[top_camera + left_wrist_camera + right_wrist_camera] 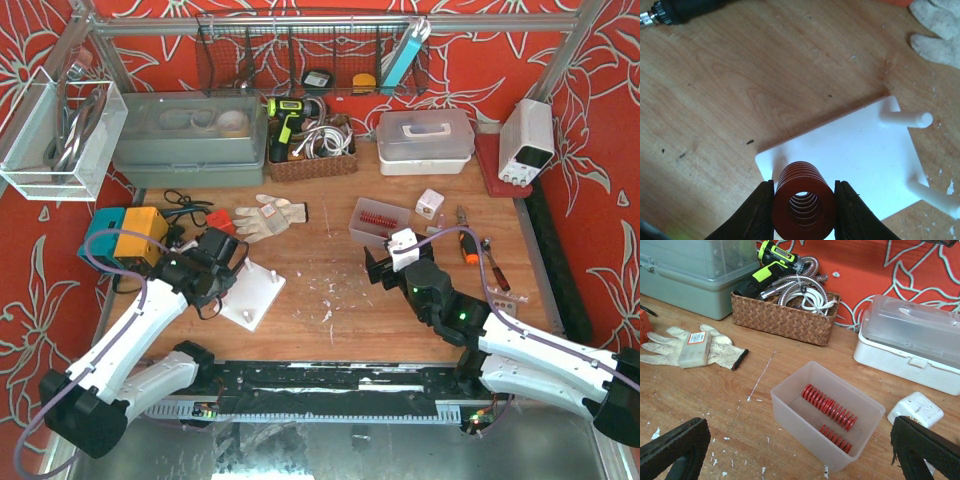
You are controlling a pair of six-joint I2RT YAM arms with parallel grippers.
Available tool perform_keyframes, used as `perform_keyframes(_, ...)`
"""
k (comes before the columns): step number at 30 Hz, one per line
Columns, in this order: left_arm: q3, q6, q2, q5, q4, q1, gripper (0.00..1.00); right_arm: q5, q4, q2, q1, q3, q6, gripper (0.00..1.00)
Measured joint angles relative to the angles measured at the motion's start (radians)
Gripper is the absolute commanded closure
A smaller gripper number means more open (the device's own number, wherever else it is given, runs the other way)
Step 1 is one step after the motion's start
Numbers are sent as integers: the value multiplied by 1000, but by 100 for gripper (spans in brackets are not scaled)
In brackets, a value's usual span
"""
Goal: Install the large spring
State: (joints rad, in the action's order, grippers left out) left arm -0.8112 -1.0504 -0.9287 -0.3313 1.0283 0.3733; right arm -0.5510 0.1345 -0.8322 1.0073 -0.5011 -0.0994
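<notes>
My left gripper is shut on a large red spring, seen end-on between the black fingers. It holds the spring over the near-left corner of a white base plate that has white pegs sticking up. In the top view the left gripper is at the plate's left edge. My right gripper is open and empty, just in front of a clear plastic box that holds a long red spring and a thinner red spring.
A work glove lies behind the plate. A wicker basket, grey toolbox and white lidded box line the back. A white plug and an orange screwdriver lie right of the clear box. A teal-orange case stands at the left.
</notes>
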Motion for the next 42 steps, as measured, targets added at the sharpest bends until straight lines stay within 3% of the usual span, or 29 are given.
perform_keyframes(10,-19,-1,7,14,97,0,100,0,0,0,0,0,1,1)
perform_keyframes(19,68,11,-2,36,20,0,100,0,0,0,0,0,3,1)
perform_keyframes(20,74,13,-8,39,10,0,97,0,0,1,0,0,4,1)
perform_keyframes(23,87,19,-16,39,-10,0,68,0,0,2,0,0,5,1)
perform_keyframes(28,92,32,-16,40,-40,0,42,0,0,2,0,0,6,1)
perform_keyframes(35,88,72,8,13,-111,0,22,-31,-2,-14,-13,0,-18,1)
perform_keyframes(38,83,149,50,12,-203,0,1,-43,-36,-55,-40,-19,-42,1)
perform_keyframes(42,98,313,134,88,-425,0,0,-8,-140,-160,-126,-121,-53,1)
